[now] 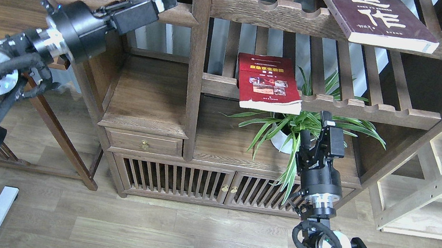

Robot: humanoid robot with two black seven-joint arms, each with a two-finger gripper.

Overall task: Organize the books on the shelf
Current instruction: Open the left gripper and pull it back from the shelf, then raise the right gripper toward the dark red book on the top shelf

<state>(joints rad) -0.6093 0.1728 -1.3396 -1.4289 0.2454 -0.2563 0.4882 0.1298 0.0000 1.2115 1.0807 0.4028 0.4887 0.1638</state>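
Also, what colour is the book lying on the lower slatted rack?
Red, with a yellow title and small photos; the head view shows it clearly.

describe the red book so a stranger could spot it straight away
In the dark wooden cabinet, find the middle slatted rack, above the potted plant. The red book lies flat at its left end, overhanging the front rail, with a yellow title and small photos.

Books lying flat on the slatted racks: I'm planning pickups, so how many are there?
2. The maroon book lies on the top slatted rack at right; the red book lies on the rack below, overhanging its front rail above the plant.
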